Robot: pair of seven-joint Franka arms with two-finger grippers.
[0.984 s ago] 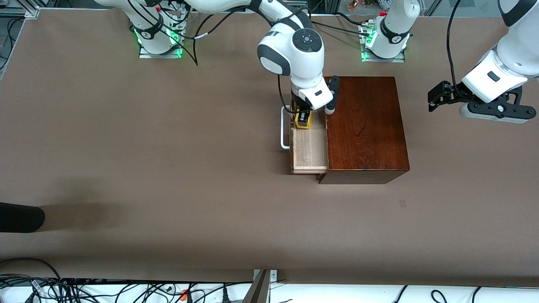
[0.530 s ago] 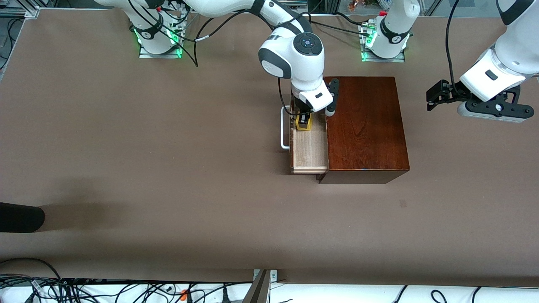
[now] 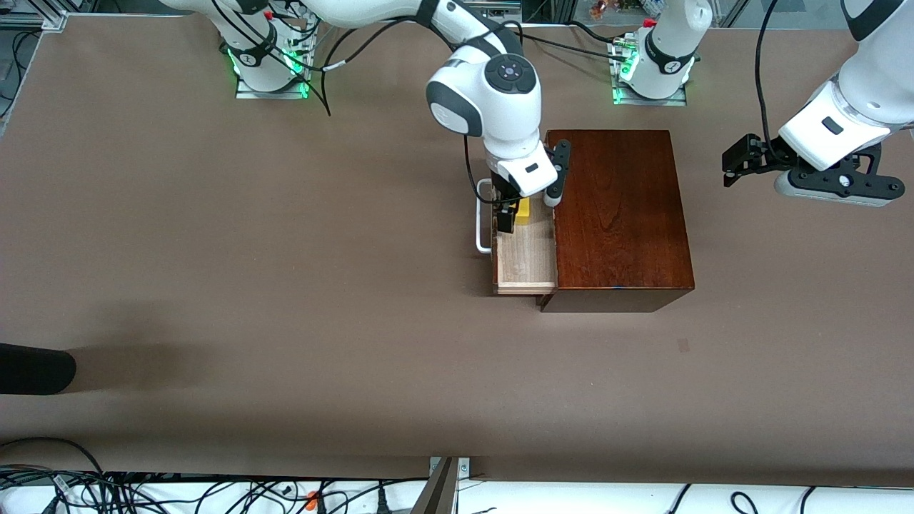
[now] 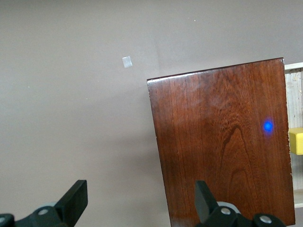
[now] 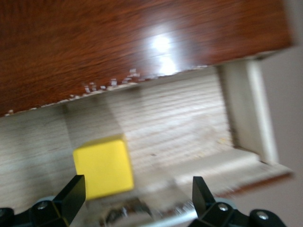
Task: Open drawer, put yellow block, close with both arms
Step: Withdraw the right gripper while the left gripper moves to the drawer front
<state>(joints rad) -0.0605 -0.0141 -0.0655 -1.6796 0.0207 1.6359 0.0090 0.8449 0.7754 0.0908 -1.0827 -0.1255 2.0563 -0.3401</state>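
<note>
The drawer (image 3: 527, 258) stands pulled out of the dark wooden box (image 3: 618, 214), jutting from the box's nine o'clock side in the front view, with its white handle (image 3: 483, 223) at the outer end. The yellow block (image 3: 523, 211) lies on the pale floor of the drawer tray, near the middle of the tray's length, closer to the handle side than to the box. The right gripper (image 3: 508, 214) hangs low over that same part of the tray. In the right wrist view its fingers (image 5: 71, 195) are spread wider than the block (image 5: 103, 166) and pinch nothing, and the block sits on the tray floor nearer one finger than the other. The left gripper (image 3: 740, 161) waits in the air over the bare counter (image 3: 285, 285), at the box's three o'clock toward the left arm's end. Its fingers (image 4: 75, 198) are likewise spread apart and hold nothing, and its wrist view looks down on the box top (image 4: 222, 142).
</note>
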